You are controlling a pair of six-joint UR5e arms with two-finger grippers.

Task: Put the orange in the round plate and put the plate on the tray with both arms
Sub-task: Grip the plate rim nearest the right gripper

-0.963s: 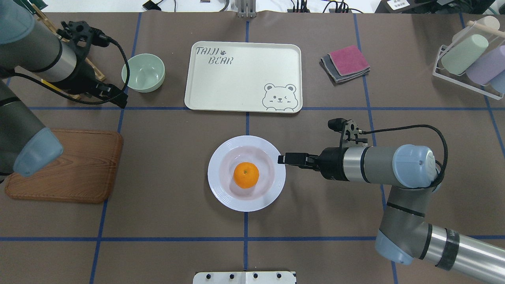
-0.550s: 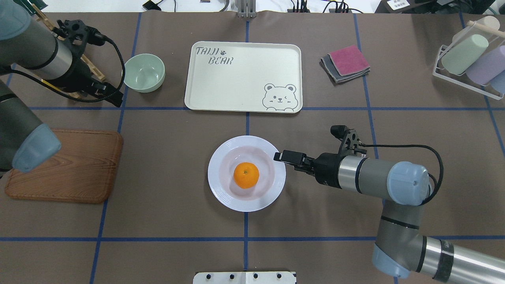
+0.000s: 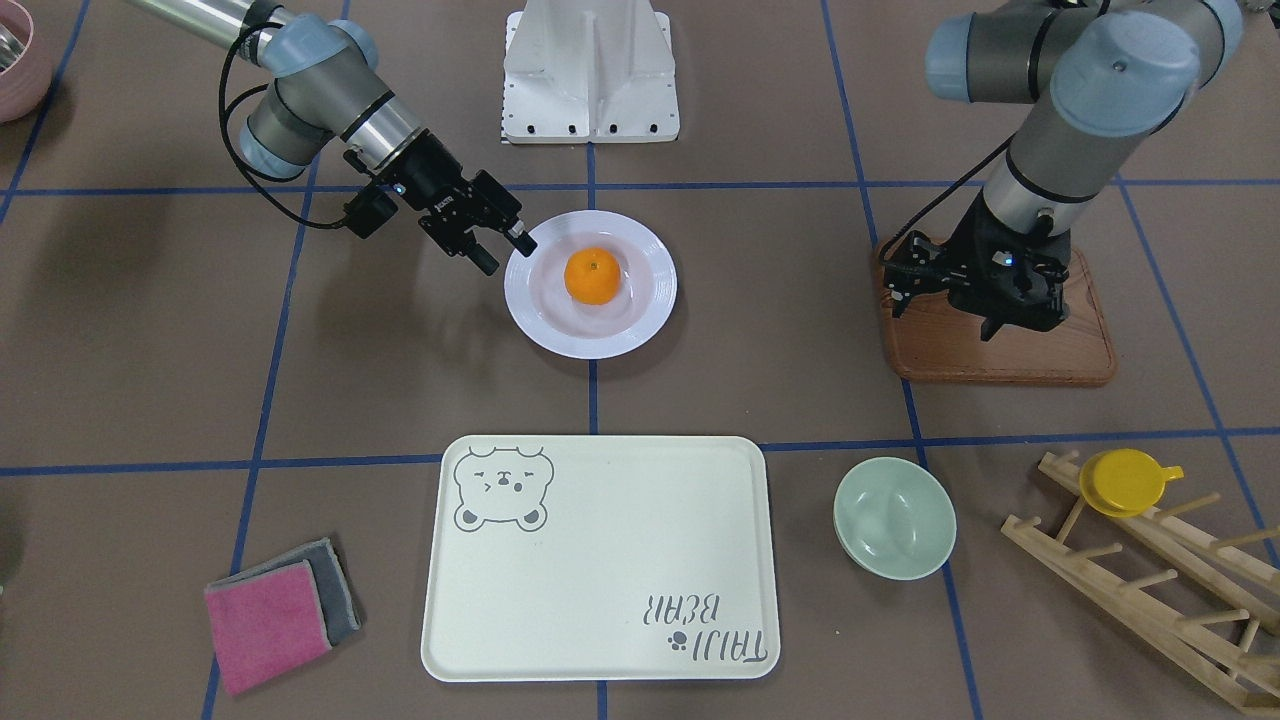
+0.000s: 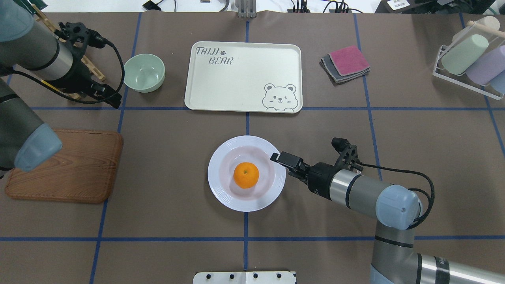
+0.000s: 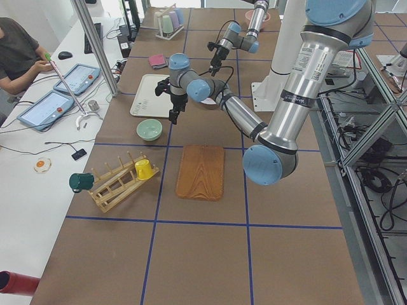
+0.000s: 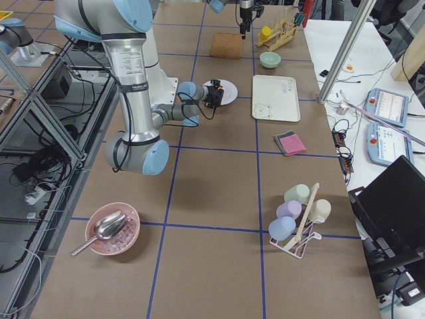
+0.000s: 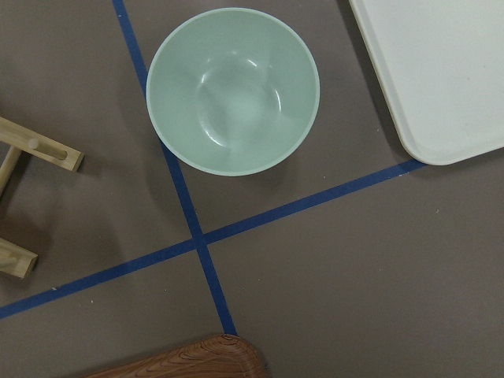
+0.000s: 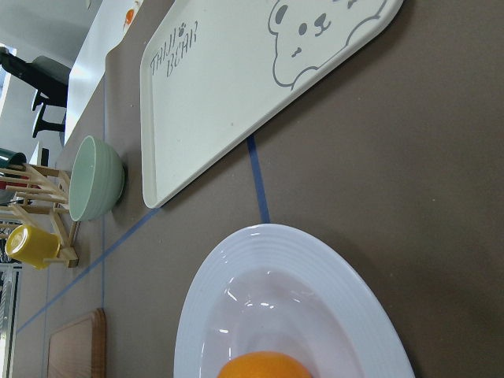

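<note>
The orange (image 4: 246, 175) (image 3: 591, 275) lies in the well of the round white plate (image 4: 216, 187) (image 3: 600, 345), which rests on the table mat at mid-table. My right gripper (image 4: 277, 157) (image 3: 502, 250) is open at the plate's rim on the robot's right, its fingers above the edge. The right wrist view shows the plate (image 8: 315, 268), the top of the orange (image 8: 264, 366) and the tray (image 8: 220, 87) beyond. The cream bear tray (image 4: 244, 75) (image 3: 600, 560) lies beyond the plate with nothing on it. My left gripper (image 4: 114, 100) (image 3: 1020, 325) hangs open and holds nothing, far off to the left.
A pale-green bowl (image 4: 144, 73) (image 7: 233, 90) sits left of the tray. A brown wooden board (image 4: 71, 169) lies at the left. Folded pink and grey cloths (image 4: 346, 63) lie right of the tray. A cup rack (image 4: 469, 59) stands far right, a wooden rack with a yellow cup (image 3: 1125, 480) far left.
The right arm has swung round and its gripper has crept left over the plate's rim. The left gripper drew back slightly to the left. Plate and orange have not moved.
</note>
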